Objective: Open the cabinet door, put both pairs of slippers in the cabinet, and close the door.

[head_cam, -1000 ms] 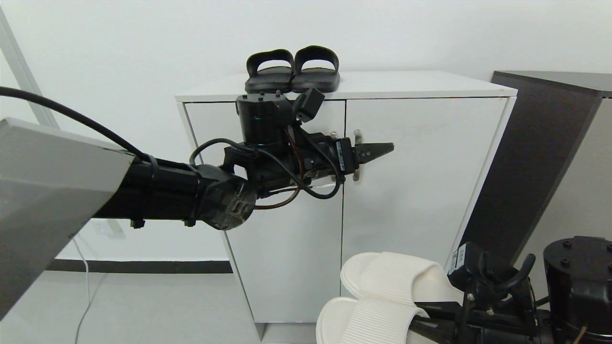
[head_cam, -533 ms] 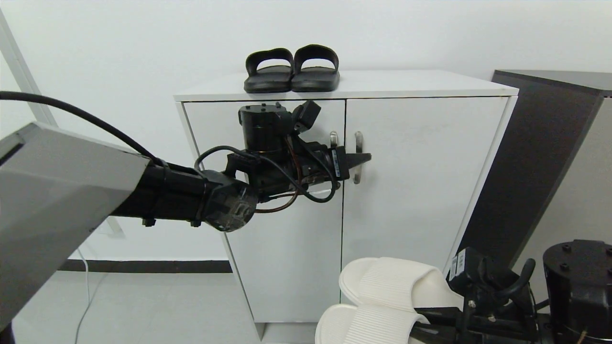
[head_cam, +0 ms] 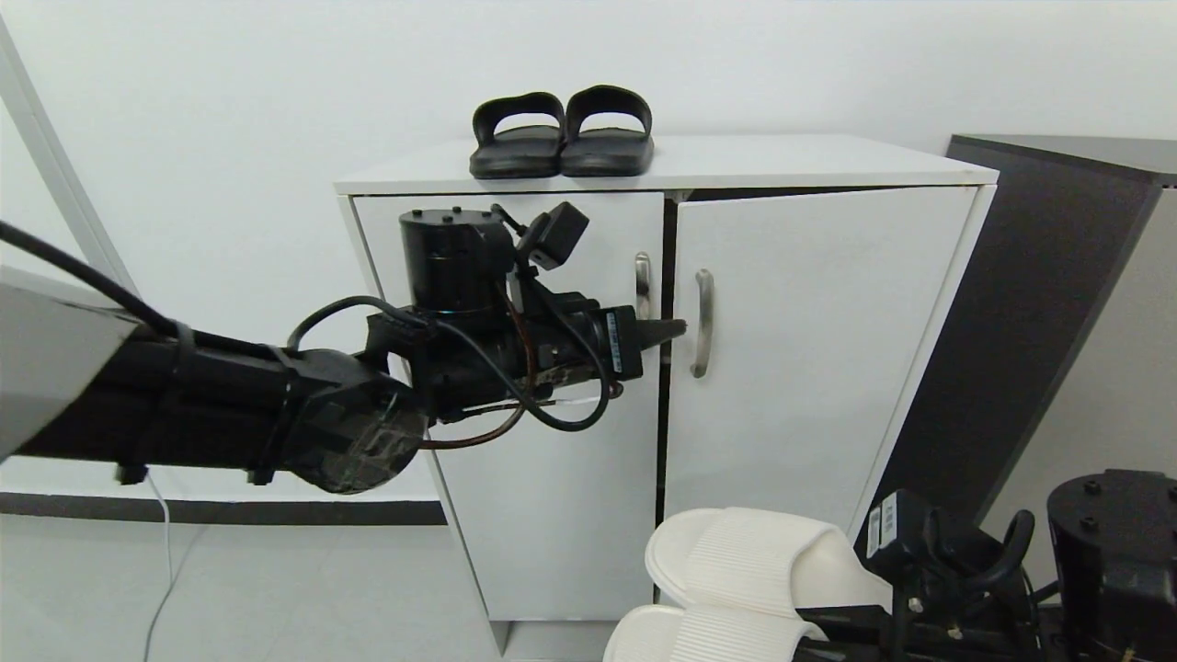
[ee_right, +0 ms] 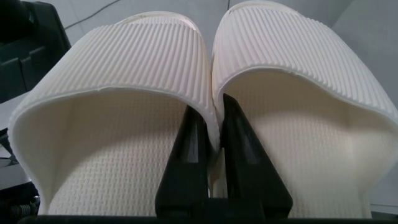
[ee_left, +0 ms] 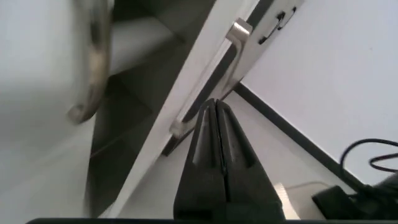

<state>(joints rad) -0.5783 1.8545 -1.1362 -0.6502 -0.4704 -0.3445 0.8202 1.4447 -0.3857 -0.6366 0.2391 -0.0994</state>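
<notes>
Two black slippers (head_cam: 561, 133) are sitting side by side on top of the cabinet (head_cam: 542, 496). Its right door (head_cam: 809, 349) is standing slightly ajar. Left gripper (head_cam: 676, 327), fingers pressed together and empty, is pointing into the gap beside the door handle (head_cam: 702, 322). Right gripper (ee_right: 213, 109) is clamping the white slippers (ee_right: 124, 81) by their adjoining walls, low before the cabinet.

The cabinet (head_cam: 809, 368) has smooth, matt white panels, and its door handles (head_cam: 702, 322) are polished metal with a soft gleam. At twelve o'clock on its top, the black slippers (head_cam: 563, 138) look like matt, rubbery foam. At five o'clock in the head view, the cream slippers (ee_right: 124, 93) have finely ribbed straps and dimpled footbeds, against the matt black plastic fingers (ee_right: 186, 168) of the right gripper (ee_right: 213, 124).
</notes>
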